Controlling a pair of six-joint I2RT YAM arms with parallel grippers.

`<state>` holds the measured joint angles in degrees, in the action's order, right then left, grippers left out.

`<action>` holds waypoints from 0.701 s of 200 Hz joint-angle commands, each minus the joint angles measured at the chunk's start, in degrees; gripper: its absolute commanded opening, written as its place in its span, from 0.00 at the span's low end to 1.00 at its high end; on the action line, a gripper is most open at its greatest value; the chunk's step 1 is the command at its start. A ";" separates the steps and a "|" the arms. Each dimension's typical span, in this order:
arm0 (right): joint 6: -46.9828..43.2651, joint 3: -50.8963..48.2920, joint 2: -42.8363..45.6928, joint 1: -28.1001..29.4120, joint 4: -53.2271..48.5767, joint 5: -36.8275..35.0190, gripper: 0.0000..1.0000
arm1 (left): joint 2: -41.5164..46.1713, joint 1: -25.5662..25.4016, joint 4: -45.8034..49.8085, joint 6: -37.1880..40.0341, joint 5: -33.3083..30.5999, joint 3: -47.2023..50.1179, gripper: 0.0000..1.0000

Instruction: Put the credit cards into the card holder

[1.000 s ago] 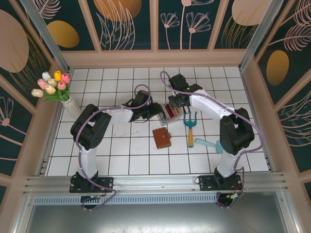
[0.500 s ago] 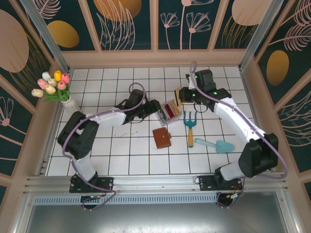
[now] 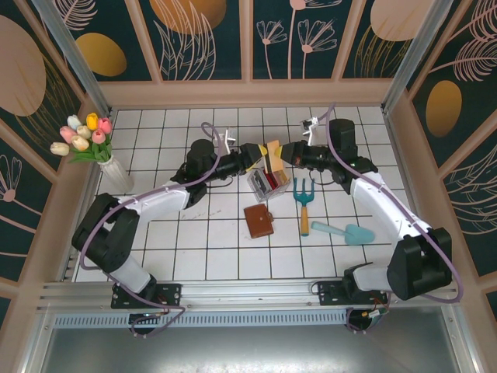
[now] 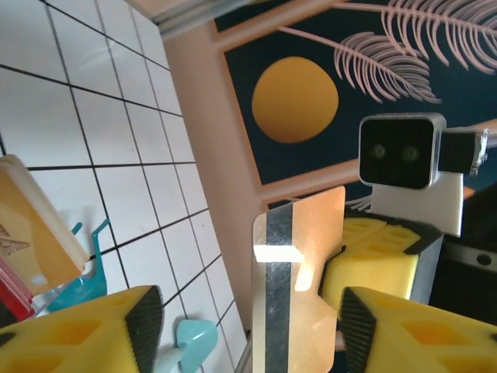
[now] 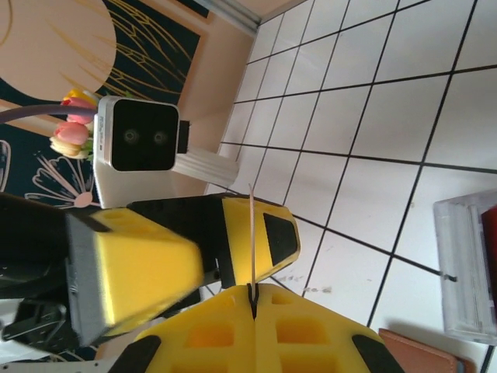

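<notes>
Pinching tan credit card (image 4: pixel 301 241), right end effector (image 5: pixel 252 301) (jaws closed), left end effector (image 3: pixel 259 152) open astride it

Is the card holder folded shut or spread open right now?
Folded shut: the card holder lies flat as one compact brown square, its inner pockets not showing.

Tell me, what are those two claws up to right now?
Right claw shut on tan card, held aloft. Left claw open around it. Card holder lies closed on table. Nothing blocking.
</notes>
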<state>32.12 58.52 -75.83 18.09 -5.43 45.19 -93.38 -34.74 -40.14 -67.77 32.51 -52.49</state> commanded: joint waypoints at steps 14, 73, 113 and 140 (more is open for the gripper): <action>1.59 -1.42 1.49 -0.50 3.38 2.16 0.07 | -0.79 -0.45 -8.54 -2.97 4.66 0.01 0.38; -0.37 -2.15 0.77 -1.64 1.18 3.91 0.18 | -0.15 -0.42 -8.82 -3.27 4.58 0.72 0.11; -3.19 -1.79 1.16 -2.75 -1.27 7.57 0.12 | -0.57 -0.43 -7.96 -3.15 5.30 0.35 0.10; -4.04 -2.36 2.04 -3.52 -2.15 9.14 0.01 | -0.66 -0.49 -5.24 -2.28 4.20 0.23 0.23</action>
<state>30.55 56.93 -75.53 15.38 -4.97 51.33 -94.04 -34.89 -45.52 -70.83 36.88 -52.05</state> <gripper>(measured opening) 0.049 0.174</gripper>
